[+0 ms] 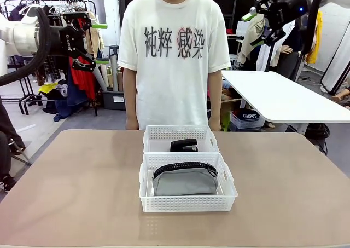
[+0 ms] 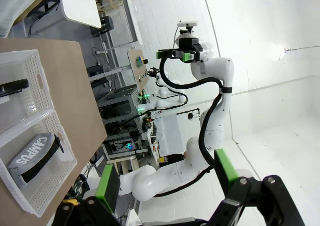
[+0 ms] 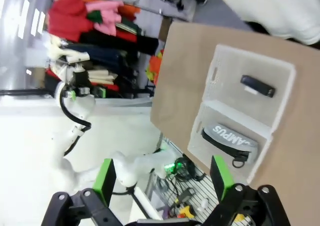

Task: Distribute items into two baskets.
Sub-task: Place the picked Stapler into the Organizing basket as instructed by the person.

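While both pincers, left gripper (image 1: 94, 42) and right gripper (image 1: 257, 25), hang wide and empty, far below them pouch (image 1: 184, 180) and stapler (image 1: 183, 145) lie in separate baskets (touching); a careless descent could knock either basket.

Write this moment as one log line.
pouch: near basket | stapler: far basket | left end effector: open, raised | right end effector: open, raised
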You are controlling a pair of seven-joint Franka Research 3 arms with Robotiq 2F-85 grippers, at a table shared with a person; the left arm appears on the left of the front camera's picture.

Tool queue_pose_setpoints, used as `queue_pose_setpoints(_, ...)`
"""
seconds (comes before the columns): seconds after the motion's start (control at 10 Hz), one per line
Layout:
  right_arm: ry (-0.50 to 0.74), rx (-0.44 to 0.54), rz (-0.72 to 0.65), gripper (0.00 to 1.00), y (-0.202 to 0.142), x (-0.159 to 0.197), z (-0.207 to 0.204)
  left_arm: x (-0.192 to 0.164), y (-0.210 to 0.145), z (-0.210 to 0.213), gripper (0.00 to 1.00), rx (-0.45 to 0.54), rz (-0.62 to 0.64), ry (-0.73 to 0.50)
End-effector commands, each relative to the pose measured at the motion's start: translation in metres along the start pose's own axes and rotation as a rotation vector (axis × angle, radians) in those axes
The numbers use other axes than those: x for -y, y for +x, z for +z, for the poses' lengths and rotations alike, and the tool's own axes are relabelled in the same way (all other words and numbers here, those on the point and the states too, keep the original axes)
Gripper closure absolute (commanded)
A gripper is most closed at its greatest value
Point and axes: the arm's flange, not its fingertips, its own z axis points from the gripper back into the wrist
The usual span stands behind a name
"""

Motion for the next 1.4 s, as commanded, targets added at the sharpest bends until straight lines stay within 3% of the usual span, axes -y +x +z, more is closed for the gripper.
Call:
queue_pose_setpoints(0.0, 0.136, 0.006, -0.046, 0.0, -0.009, 0.029, -0.001, 0.002, -0.001, 0.0, 0.0, 0.006, -0.004, 0.001)
queue_pose_setpoints(0.2, 0.274, 0.039, -0.095, 0.0, -0.009, 0.063, 0.001, 0.002, -0.001, 0.0, 0.0, 0.006, -0.004, 0.001)
queue_pose_setpoints(0.6, 0.414, 0.037, -0.174, 0.0, -0.032, 0.082, 0.008, 0.002, -0.001, 0.0, 0.0, 0.006, -0.004, 0.001)
queue_pose_setpoints(1.3, 0.425, 0.032, -0.223, 0.0, -0.055, 0.106, -0.007, 0.002, -0.001, 0.0, 0.0, 0.006, -0.004, 0.001)
